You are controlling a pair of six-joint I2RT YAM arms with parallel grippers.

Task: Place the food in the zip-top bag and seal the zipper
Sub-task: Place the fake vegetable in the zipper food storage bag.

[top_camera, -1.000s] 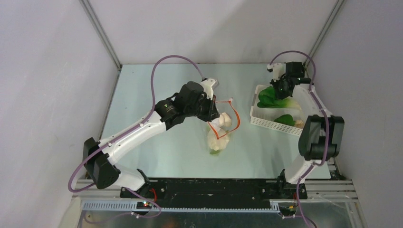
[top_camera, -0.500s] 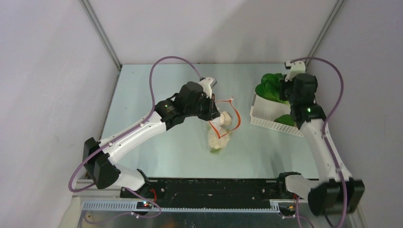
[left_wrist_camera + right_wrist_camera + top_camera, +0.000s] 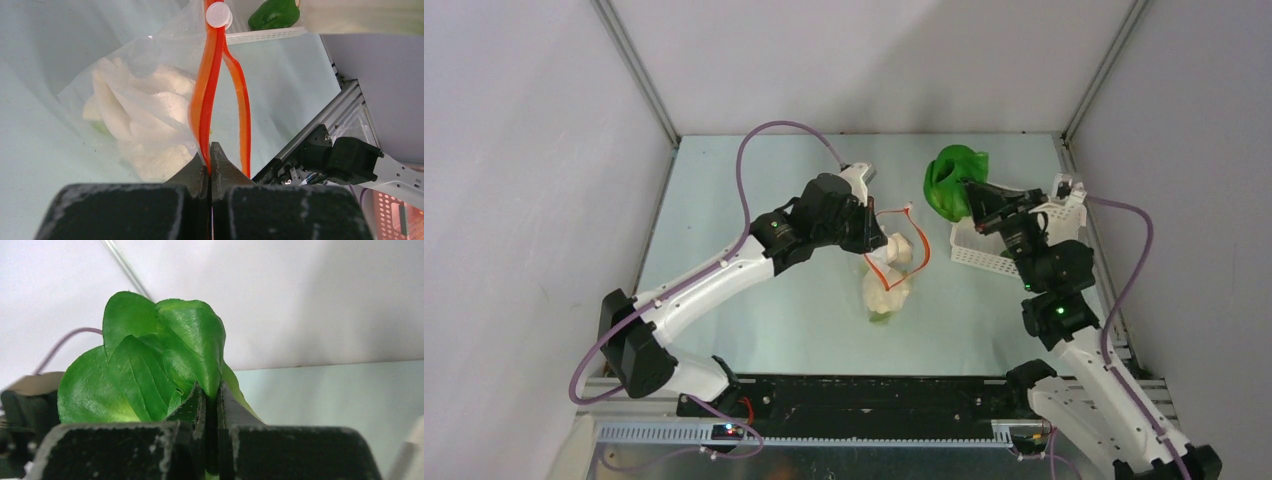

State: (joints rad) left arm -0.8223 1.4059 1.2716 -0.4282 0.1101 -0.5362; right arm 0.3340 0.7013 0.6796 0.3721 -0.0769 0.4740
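Note:
The clear zip-top bag [image 3: 886, 290] lies mid-table with cream-white food pieces [image 3: 150, 107] inside. Its orange-red zipper [image 3: 212, 80] gapes in a loop, a white slider [image 3: 218, 15] at its far end. My left gripper [image 3: 210, 150] is shut on one side of the zipper strip and holds the mouth up [image 3: 871, 240]. My right gripper [image 3: 212, 390] is shut on a bright green leafy food piece [image 3: 150, 365], held in the air [image 3: 952, 182] between the bag and the basket.
A white perforated basket [image 3: 1004, 262] stands at the right of the table, partly hidden behind my right arm. A green pepper-like piece [image 3: 274, 14] lies in it. The enclosure walls and frame posts close in the back corners.
My right arm has lifted the green leafy piece out of the basket and swung it left toward the bag. The left gripper and bag have stayed put.

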